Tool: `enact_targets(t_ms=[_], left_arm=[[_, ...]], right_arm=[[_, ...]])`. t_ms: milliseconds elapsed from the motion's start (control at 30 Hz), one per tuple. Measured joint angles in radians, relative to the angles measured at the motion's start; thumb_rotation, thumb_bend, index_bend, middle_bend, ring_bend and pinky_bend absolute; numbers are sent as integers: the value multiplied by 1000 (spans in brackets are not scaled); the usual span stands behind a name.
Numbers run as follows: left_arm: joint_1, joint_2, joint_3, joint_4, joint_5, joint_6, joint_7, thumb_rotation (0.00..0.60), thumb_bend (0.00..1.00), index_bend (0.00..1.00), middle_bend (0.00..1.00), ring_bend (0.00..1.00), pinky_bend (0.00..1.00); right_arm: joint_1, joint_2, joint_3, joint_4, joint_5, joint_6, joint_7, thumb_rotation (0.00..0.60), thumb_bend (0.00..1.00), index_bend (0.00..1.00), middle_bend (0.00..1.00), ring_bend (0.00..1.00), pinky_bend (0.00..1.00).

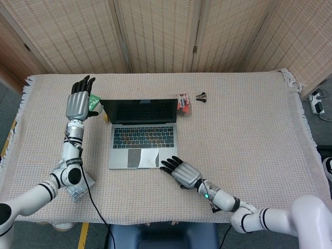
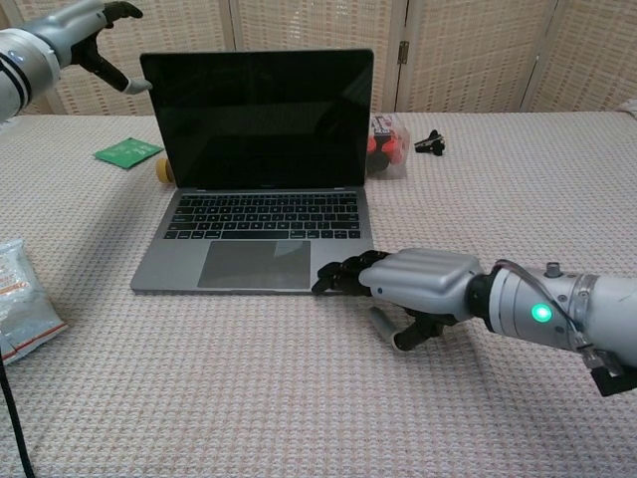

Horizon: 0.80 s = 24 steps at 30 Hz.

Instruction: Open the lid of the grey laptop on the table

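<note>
The grey laptop (image 1: pixel 142 145) (image 2: pixel 261 257) sits mid-table with its lid (image 1: pixel 139 111) (image 2: pixel 257 118) raised upright and the dark screen facing me. My left hand (image 1: pixel 79 102) (image 2: pixel 75 30) hovers open just left of the lid's top corner, fingers spread, its thumb tip close to that corner; contact cannot be told. My right hand (image 1: pixel 182 173) (image 2: pixel 403 287) lies palm down on the cloth, its fingertips (image 2: pixel 328 278) against the front right corner of the laptop base, holding nothing.
A green card (image 1: pixel 92 100) (image 2: pixel 127 152) lies behind the laptop's left side. A clear bag with red items (image 1: pixel 182 102) (image 2: pixel 386 144) and a black clip (image 1: pixel 202 96) (image 2: pixel 430 142) lie behind its right. A plastic packet (image 2: pixel 18 296) rests at the left front.
</note>
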Motion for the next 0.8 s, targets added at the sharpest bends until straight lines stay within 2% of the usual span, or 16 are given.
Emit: enact_targets(t_ms=[167,367,600,800], left_arm=[[41,66,74,-59,92,7,-22,600,354,0,0,0,0],[119,144,125,-191,125,44,-48,600,353,0,0,0,0],[242,252,193,-378,139,128,-36,600,354,0,0,0,0],[375,324,262,-487,182,261,-48,600,354,15,0,0,0]], right_arm=[[-17,28,-2,-35,-21,52,10,600,875,0,0,71,0],[-58,106,-4,-111,-60,161,30,600,875,0,0,87,0],[-155,294,-18,-242,-91,330,27,600,873,0,0,117,0],[-300,479,-53,-336,-101,515,19,600,738,0,1,113,0]])
